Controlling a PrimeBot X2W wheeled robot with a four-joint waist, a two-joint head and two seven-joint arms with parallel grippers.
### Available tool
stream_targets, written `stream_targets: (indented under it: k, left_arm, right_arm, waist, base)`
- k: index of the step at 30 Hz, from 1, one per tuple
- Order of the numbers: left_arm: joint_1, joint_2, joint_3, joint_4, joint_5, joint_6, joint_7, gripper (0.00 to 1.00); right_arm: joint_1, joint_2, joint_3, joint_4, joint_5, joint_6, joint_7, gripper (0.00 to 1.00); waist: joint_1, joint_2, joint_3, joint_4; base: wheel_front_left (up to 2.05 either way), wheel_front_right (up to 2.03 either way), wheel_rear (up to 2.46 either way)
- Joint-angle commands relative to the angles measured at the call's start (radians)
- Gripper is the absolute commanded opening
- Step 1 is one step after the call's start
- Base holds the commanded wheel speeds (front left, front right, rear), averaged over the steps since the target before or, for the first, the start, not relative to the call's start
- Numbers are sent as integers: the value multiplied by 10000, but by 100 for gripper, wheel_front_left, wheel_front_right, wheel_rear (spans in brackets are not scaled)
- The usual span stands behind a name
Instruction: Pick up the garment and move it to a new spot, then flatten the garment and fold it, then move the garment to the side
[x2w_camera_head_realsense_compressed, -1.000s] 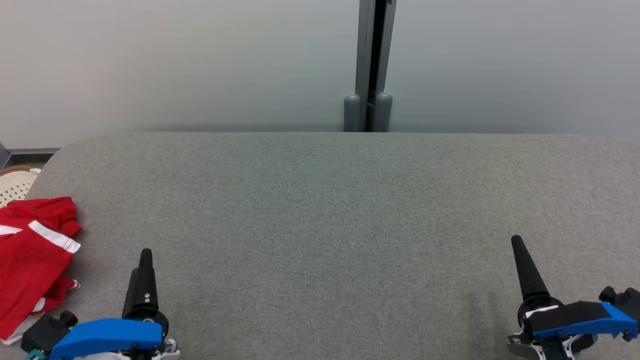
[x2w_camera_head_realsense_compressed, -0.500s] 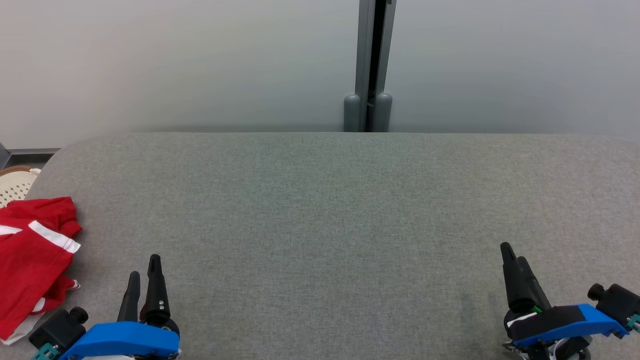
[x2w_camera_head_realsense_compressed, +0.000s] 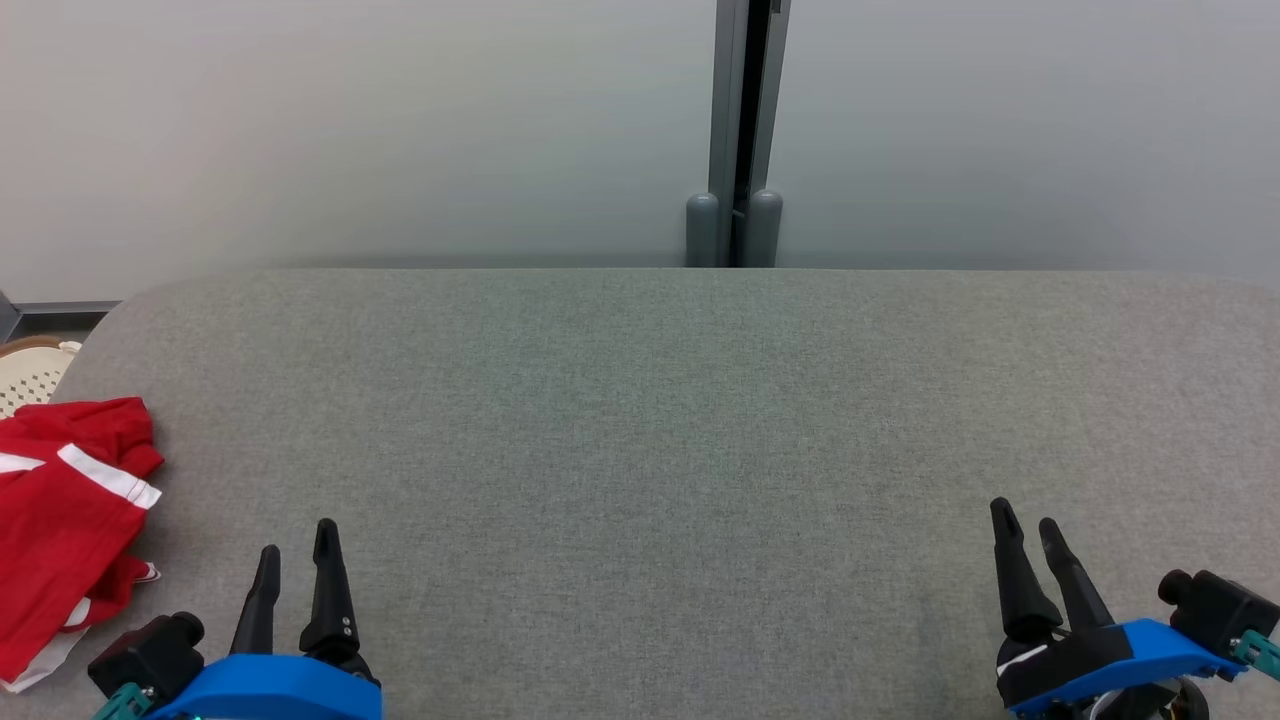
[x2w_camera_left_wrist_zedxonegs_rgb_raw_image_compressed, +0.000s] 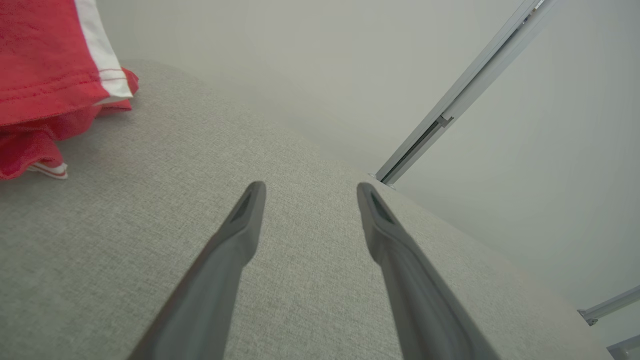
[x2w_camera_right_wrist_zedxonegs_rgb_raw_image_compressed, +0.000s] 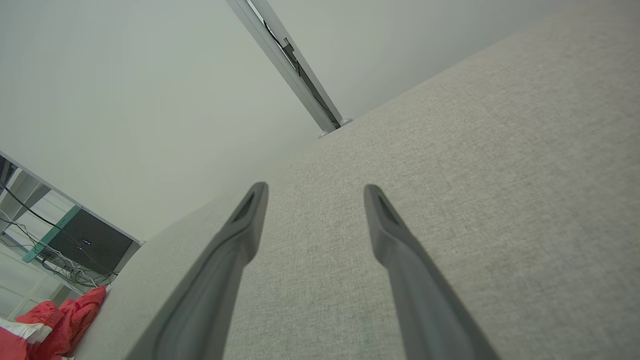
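The red garment (x2w_camera_head_realsense_compressed: 60, 520), white-striped, lies crumpled at the left edge of the grey tabletop (x2w_camera_head_realsense_compressed: 640, 420). The left tool (x2w_camera_head_realsense_compressed: 297, 538) sits low at the near side, fingers parted and empty, near the cloth but apart from it. The right tool (x2w_camera_head_realsense_compressed: 1023, 513) is well away at the lower right, also spread and empty. A grey post (x2w_camera_head_realsense_compressed: 735, 130) stands behind.

Garment (x2w_camera_head_realsense_compressed: 60, 520) red cloth, table (x2w_camera_head_realsense_compressed: 650, 420) matt grey woven fabric, sl. rough.

Open grey tabletop (x2w_camera_head_realsense_compressed: 640, 420) stretches from the left gripper (x2w_camera_head_realsense_compressed: 297, 538) to the right gripper (x2w_camera_head_realsense_compressed: 1023, 513) and on to the far edge, giving wide passage. The red garment (x2w_camera_head_realsense_compressed: 60, 510) lies heaped at the left edge, near the left gripper. A wall (x2w_camera_head_realsense_compressed: 350, 130) and its post (x2w_camera_head_realsense_compressed: 735, 130) close off the back.
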Motion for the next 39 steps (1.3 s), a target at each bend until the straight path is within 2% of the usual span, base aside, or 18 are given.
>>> stream_targets:
  k: [1,39]
  left_arm:
    - [17,105,-98,-119,374,53,-125,100]
    - [528,493,-974,495,4067,607,-1038,100]
  right_arm:
    - [67,-36,-1,-30,-397,18,-129,100]
    - [363,-50,26,388,-4414,23,-1040,100]
  waist:
    - [0,0,-10,10]
    - [0,0,-65,-33]
  base:
    - [0,0,0]
    - [0,0,0]
